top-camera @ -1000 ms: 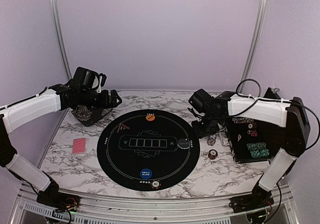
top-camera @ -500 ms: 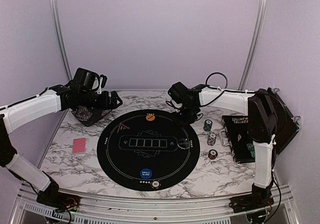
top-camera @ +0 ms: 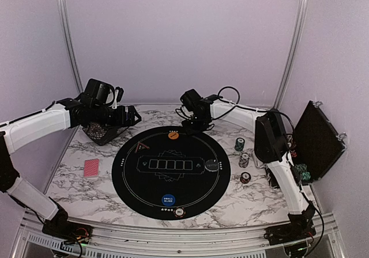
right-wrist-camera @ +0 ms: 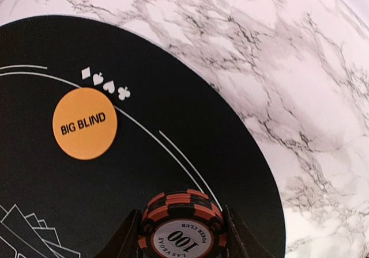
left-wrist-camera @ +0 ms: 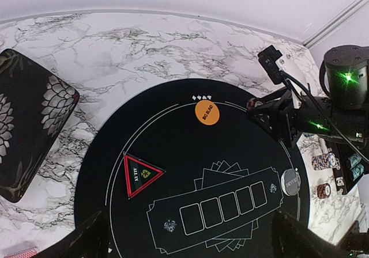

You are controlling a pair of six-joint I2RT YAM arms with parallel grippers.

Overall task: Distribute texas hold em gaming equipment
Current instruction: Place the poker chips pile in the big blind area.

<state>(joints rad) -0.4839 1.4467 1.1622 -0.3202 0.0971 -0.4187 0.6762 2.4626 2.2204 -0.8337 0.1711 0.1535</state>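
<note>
My right gripper is shut on a small stack of orange-and-black chips marked 100. It hangs over the far right rim of the mat, just right of the orange big blind button. The left gripper hovers open and empty at the back left; its fingers frame the mat's card boxes. On the mat lie the triangular marker, a dark dealer button, a blue small blind button and one chip. Red-backed cards lie left of the mat.
The round black mat fills the table's middle. Teal, white and red chip stacks stand to its right. The open black chip case is at the far right. A patterned black pouch lies under the left gripper.
The right arm has swung left from the chip case to the mat's far edge, carrying the orange chips. The left arm has not moved.
</note>
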